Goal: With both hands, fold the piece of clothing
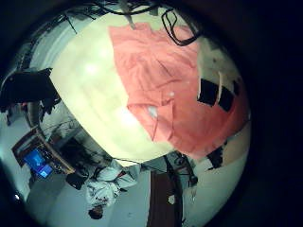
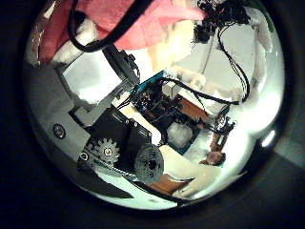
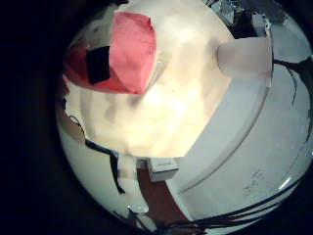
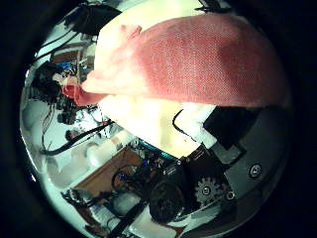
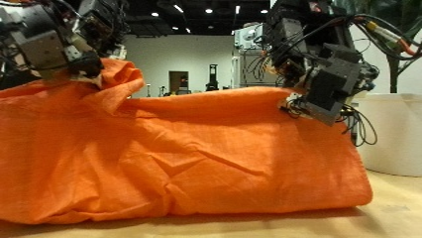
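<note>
From the outside view, an orange garment is hanging like a wide curtain in front of me, wrinkled, its lower edge resting on the pale wooden table. Its long axis is running across, from one hand to the other, with the top edge sagging between them. The left hand is sitting at the raised corner, the cloth bunching up against it; the right hand is sitting at the other top corner, lower down. Both seem to be pinching the top edge, though the fingertips are hard to make out. In the left little finger side palm view, the garment is spreading out over the light table below the palm. In the left thumb side palm view, a strip of the cloth is showing just beyond the hand's own geared parts. In the right little finger side palm view, the garment is hanging from the fingers down to the table. In the right thumb side palm view, the cloth is filling much of the view, close to the palm.
</note>
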Available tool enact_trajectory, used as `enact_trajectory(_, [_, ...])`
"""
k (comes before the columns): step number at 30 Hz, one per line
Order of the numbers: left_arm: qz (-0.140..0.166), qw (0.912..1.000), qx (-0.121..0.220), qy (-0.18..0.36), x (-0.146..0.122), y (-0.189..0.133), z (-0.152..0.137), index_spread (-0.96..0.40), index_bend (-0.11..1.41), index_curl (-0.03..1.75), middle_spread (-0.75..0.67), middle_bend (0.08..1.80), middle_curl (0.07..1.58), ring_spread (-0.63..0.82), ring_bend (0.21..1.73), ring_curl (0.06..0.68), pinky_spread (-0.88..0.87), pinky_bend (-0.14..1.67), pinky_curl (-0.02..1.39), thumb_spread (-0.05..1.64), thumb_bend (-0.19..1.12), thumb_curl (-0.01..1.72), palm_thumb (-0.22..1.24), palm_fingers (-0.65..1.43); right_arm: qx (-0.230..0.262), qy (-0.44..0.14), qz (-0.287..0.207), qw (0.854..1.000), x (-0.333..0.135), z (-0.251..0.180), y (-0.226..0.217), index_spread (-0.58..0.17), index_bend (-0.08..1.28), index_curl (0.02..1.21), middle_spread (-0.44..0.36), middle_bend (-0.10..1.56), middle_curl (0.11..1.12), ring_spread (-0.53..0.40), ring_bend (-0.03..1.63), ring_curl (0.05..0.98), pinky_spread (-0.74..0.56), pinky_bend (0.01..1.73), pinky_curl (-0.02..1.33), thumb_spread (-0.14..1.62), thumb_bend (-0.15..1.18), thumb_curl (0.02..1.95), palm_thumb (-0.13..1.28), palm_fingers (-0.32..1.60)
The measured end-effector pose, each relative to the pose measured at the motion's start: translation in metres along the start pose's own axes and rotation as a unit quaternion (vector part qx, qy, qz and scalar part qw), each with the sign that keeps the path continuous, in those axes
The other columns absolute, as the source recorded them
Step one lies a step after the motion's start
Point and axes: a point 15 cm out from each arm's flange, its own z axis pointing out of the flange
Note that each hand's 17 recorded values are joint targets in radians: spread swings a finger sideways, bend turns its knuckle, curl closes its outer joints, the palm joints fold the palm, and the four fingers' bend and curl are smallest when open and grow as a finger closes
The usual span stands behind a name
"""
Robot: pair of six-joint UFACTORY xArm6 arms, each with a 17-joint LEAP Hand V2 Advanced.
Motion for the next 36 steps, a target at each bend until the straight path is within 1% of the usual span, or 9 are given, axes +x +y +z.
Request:
enact_trajectory(8, [-0.037, 0.9991, 0.017, 0.002, -0.042, -0.056, 0.006, -0.6, 0.18, 1.43, -0.59, 0.89, 1.09, -0.45, 1.29, 0.563, -0.78, 0.72, 0.71, 1.0, -0.01, 0.7, 0.85, 0.94, -0.006, 0.001, 0.02, 1.0, 0.012, 0.012, -0.056, -0.319, 1.01, 0.93, -0.193, 1.23, 0.89, -0.266, 1.32, 0.789, -0.31, 1.13, 0.96, 1.5, 0.0, 0.43, 0.97, 0.92])
enact_trajectory(14, [-0.056, 0.9966, 0.052, -0.031, -0.066, -0.095, 0.009, -0.59, 0.2, 1.44, -0.59, 0.89, 1.11, -0.45, 1.31, 0.573, -0.77, 0.7, 0.73, 0.99, -0.03, 0.69, 0.82, 0.89, -0.036, 0.015, 0.035, 0.999, 0.018, 0.052, -0.091, -0.331, 1.0, 0.95, -0.205, 1.23, 0.91, -0.27, 1.35, 0.802, -0.33, 1.1, 1.0, 1.54, -0.01, 0.41, 0.9, 0.82])
enact_trajectory(18, [-0.08, 0.9937, 0.066, -0.043, -0.072, -0.111, 0.011, -0.58, 0.19, 1.43, -0.59, 0.87, 1.12, -0.45, 1.31, 0.581, -0.76, 0.66, 0.74, 1.01, -0.03, 0.66, 0.76, 0.77, -0.006, 0.023, 0.05, 0.998, 0.025, 0.06, -0.115, -0.34, 0.97, 0.95, -0.207, 1.23, 0.91, -0.277, 1.36, 0.804, -0.34, 1.1, 1.03, 1.56, 0.0, 0.4, 0.88, 0.79])
enact_trajectory(21, [-0.111, 0.9905, 0.07, -0.043, -0.078, -0.121, 0.017, -0.55, 0.15, 1.37, -0.57, 0.82, 1.11, -0.44, 1.28, 0.597, -0.7, 0.59, 0.76, 1.04, -0.03, 0.63, 0.72, 0.52, 0.022, 0.023, 0.07, 0.997, 0.037, 0.068, -0.136, -0.331, 0.82, 0.9, -0.198, 1.22, 0.89, -0.274, 1.38, 0.801, -0.35, 1.11, 1.04, 1.57, 0.0, 0.39, 0.87, 0.74])
enact_trajectory(24, [-0.131, 0.9867, 0.087, -0.043, -0.084, -0.134, 0.019, -0.5, 0.11, 1.29, -0.54, 0.74, 1.07, -0.42, 1.28, 0.587, -0.66, 0.6, 0.77, 1.07, -0.02, 0.61, 0.71, 0.4, 0.052, 0.023, 0.085, 0.995, 0.048, 0.073, -0.155, -0.326, 0.5, 0.82, -0.187, 1.16, 0.86, -0.276, 1.43, 0.783, -0.39, 1.16, 1.02, 1.57, 0.0, 0.38, 0.87, 0.6])
enact_trajectory(25, [-0.135, 0.9853, 0.095, -0.044, -0.088, -0.139, 0.019, -0.46, 0.08, 1.25, -0.51, 0.69, 1.06, -0.4, 1.25, 0.594, -0.62, 0.61, 0.79, 1.08, -0.02, 0.6, 0.7, 0.26, 0.062, 0.023, 0.089, 0.994, 0.052, 0.073, -0.161, -0.33, 0.43, 0.8, -0.183, 1.13, 0.84, -0.276, 1.42, 0.771, -0.4, 1.17, 1.01, 1.57, 0.0, 0.38, 0.87, 0.57])
enact_trajectory(29, [-0.161, 0.9777, 0.13, -0.033, -0.098, -0.156, 0.018, -0.28, 0.11, 1.08, -0.34, 0.47, 0.95, -0.25, 1.09, 0.542, -0.45, 0.63, 0.81, 1.11, -0.02, 0.57, 0.68, -0.02, 0.099, 0.021, 0.101, 0.99, 0.066, 0.07, -0.179, -0.342, 0.31, 0.72, -0.158, 0.91, 0.77, -0.275, 1.35, 0.723, -0.47, 1.09, 0.94, 1.58, 0.0, 0.37, 0.84, 0.33])
enact_trajectory(31, [-0.172, 0.9743, 0.142, -0.029, -0.103, -0.161, 0.018, -0.18, 0.12, 1.0, -0.23, 0.39, 0.87, -0.14, 0.98, 0.488, -0.33, 0.58, 0.79, 1.12, -0.02, 0.56, 0.68, -0.1, 0.112, 0.019, 0.107, 0.988, 0.074, 0.068, -0.183, -0.356, 0.41, 0.72, -0.136, 0.75, 0.7, -0.211, 1.15, 0.673, -0.35, 0.89, 0.92, 1.57, -0.02, 0.35, 0.79, -0.01])
enact_trajectory(36, [-0.186, 0.9653, 0.182, -0.026, -0.115, -0.171, 0.006, 0.02, 0.12, 0.8, 0.03, 0.26, 0.72, 0.09, 0.82, 0.403, -0.02, 0.47, 0.71, 1.15, -0.02, 0.53, 0.67, -0.1, 0.115, 0.014, 0.12, 0.986, 0.093, 0.067, -0.179, -0.394, 0.36, 0.58, -0.008, 0.49, 0.54, 0.05, 0.71, 0.472, 0.07, 0.72, 0.78, 1.51, -0.04, 0.29, 0.6, -0.16])
